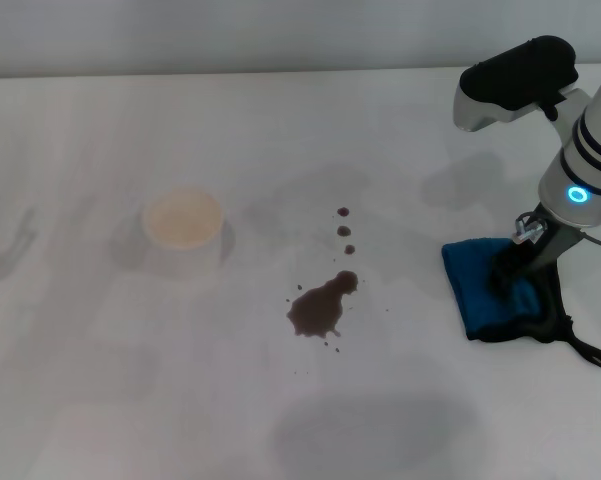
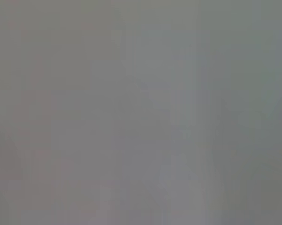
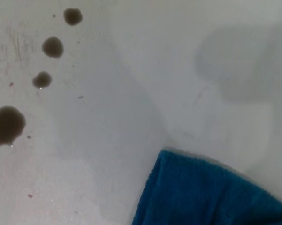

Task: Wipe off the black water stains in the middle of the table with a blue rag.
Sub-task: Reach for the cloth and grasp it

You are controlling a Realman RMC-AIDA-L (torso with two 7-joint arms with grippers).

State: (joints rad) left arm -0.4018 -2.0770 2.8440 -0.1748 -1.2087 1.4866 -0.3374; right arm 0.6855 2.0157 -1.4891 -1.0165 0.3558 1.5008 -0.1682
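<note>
The black water stains (image 1: 321,307), a dark brown-black irregular liquid blotch with three small round droplets above it, lie in the middle of the large plain white matte bench (image 1: 130,400), not yet touched. In the right wrist view the droplets (image 3: 52,47) and one edge of the blotch show wet and round.

To the right of the blotch, well apart from it, lies the folded bright blue rag with black trim (image 1: 475,285). The right claw (image 1: 510,275) is down on the rag, near its middle. I cannot tell if the claw is spread or pinching the cloth, because the dark fingers merge with the rag's dark folds.

I judge these risks. If the claw takes only the top layer, the rag may unfold and drag loosely, so it would smear the liquid and not absorb it. A thin black loop (image 1: 585,350) sticks out on the far right side and could trail behind. A sweep that goes too far could reach the round white cup (image 1: 183,225) on the other side of the stains and push it.

The left claw is not in view; its wrist view shows only grey.
</note>
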